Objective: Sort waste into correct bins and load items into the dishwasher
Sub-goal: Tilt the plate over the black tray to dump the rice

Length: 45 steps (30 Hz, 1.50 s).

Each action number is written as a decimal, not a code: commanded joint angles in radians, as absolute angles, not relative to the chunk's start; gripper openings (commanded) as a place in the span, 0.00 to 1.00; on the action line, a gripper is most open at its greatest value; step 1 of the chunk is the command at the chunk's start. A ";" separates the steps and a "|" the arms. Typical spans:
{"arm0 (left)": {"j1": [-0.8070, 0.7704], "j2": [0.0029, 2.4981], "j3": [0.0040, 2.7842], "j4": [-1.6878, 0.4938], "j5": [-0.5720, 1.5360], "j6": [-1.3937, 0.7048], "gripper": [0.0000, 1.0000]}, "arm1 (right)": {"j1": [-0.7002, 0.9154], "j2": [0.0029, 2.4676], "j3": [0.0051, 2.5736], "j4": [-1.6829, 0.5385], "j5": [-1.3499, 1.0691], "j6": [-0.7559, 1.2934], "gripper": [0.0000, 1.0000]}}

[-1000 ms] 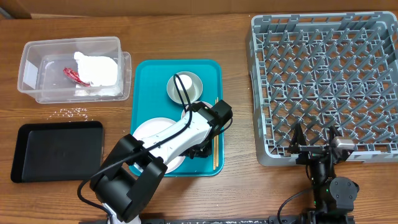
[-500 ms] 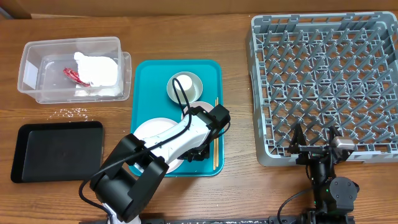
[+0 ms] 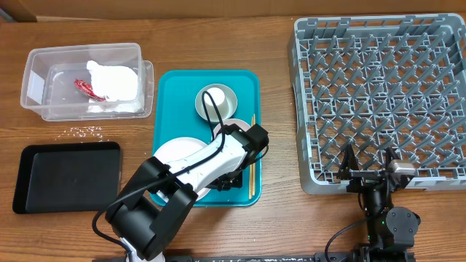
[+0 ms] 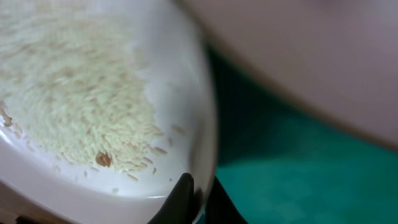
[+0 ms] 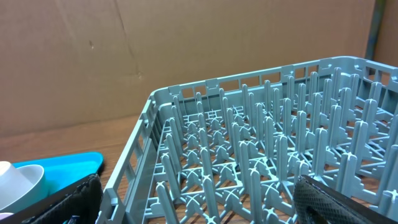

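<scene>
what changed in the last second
The left gripper edged slightly left and its jaws shut on the rim of the large white plate, which holds rice. The right gripper stayed open by the dish rack; nothing else moved.

— Work surface?
— One wooden table: brown grain, matte finish, lit evenly from above.
— And behind the table?
— A plain brown cardboard panel stands upright along the table's far edge, with one faint crease.
</scene>
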<state>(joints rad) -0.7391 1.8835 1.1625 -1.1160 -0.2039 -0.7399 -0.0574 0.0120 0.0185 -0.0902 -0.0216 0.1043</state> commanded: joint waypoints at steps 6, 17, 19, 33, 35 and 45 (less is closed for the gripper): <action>-0.740 1.894 1.224 -1.147 -0.259 -0.749 0.04 | -0.056 0.003 0.008 -0.084 -0.017 0.101 1.00; -0.740 1.894 1.329 -1.286 -0.321 -0.763 0.04 | -0.056 0.003 0.008 -0.084 -0.017 0.101 1.00; -0.739 1.894 1.365 -1.341 -0.361 -0.775 0.04 | -0.056 0.003 0.008 -0.084 -0.017 0.101 1.00; -0.617 1.894 1.639 -1.610 -0.445 -0.793 0.04 | -0.056 0.003 0.008 -0.084 -0.017 0.101 1.00; -0.578 1.892 1.679 -1.641 -0.447 -0.793 0.04 | -0.056 0.003 0.008 -0.084 -0.017 0.101 1.00; -0.300 1.810 1.748 -1.622 -0.366 -0.664 0.05 | -0.056 0.003 0.008 -0.084 -0.017 0.101 1.00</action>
